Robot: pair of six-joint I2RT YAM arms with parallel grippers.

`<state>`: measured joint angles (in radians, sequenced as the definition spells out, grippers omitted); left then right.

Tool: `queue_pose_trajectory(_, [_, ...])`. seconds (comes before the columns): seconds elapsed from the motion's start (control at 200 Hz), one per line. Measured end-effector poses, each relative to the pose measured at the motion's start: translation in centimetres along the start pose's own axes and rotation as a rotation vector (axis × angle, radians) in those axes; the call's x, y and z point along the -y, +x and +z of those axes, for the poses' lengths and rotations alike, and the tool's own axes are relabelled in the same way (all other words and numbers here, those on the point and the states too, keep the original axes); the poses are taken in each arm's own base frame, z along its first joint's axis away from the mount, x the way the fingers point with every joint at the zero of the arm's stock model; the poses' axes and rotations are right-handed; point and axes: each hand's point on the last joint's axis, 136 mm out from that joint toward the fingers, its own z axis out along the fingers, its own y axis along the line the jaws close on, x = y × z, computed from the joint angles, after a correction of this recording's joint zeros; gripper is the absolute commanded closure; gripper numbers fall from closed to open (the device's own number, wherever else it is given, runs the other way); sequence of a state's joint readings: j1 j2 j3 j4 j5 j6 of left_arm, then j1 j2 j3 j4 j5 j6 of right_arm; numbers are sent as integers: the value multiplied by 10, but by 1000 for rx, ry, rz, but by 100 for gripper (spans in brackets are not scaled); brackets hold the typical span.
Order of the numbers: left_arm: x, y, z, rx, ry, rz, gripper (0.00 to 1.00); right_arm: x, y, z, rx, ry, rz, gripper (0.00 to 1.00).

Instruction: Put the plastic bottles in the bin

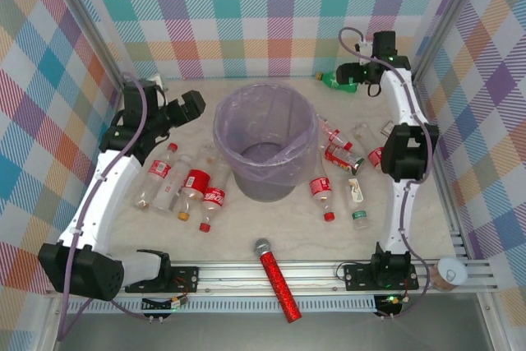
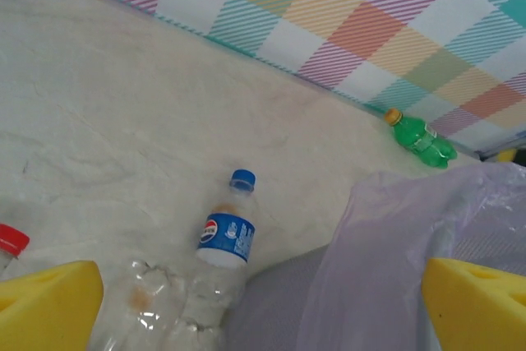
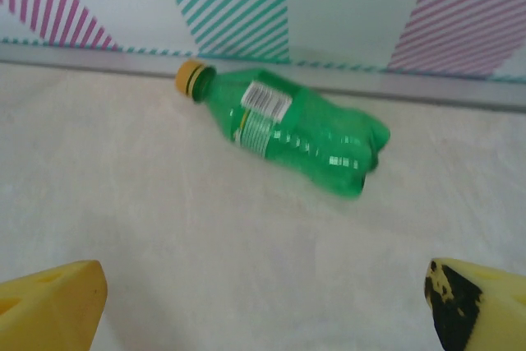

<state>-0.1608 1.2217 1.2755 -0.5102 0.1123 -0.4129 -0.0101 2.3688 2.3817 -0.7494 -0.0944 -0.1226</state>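
hovering at the far right wall, right gripper spread wide before the green bottle lying on its side, left gripper spread beside the central bin, plastic bottles scattered both sides

That green bottle gleams: glossy, see-through plastic. The bin bag is thin, filmy, wrinkled lavender plastic. The tabletop looks matt, pale and faintly creased, like cloth. Red glitter sparkles on the microphone, which has a silvery head. The front rail is dull metal.
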Motion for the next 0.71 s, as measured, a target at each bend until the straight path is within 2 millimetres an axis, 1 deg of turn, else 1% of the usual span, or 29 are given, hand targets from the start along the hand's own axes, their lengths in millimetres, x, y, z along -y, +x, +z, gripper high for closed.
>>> queue_pose_trajectory(0.03, [-1, 3, -1, -4, 2, -6, 1, 3, -3, 7, 8, -4, 8, 1])
queue_pose_trajectory(0.085, [-1, 7, -5, -8, 9, -18, 1, 7, -1, 21, 7, -16, 42, 1])
queue_pose_trajectory(0.13, [-2, 11, -7, -9, 10, -29, 0, 11, 4, 30, -3, -27, 77, 1])
queue_pose_trajectory(0.205, [-5, 18, -10, -14, 8, -48, 0, 16, 12, 41, -20, -45, 150, 1])
queue_pose_trajectory(0.32, [-9, 26, -13, -20, 2, -69, 0, 17, 13, 50, -9, -76, 231, 1])
queue_pose_trajectory(0.61, [-9, 22, -25, 16, 2, -90, 0, 24, 3, 71, 53, -113, 340, 1])
queue_pose_trajectory(0.705, [-12, 24, -24, 14, -7, -95, 0, 26, 6, 82, 55, -134, 374, 1])
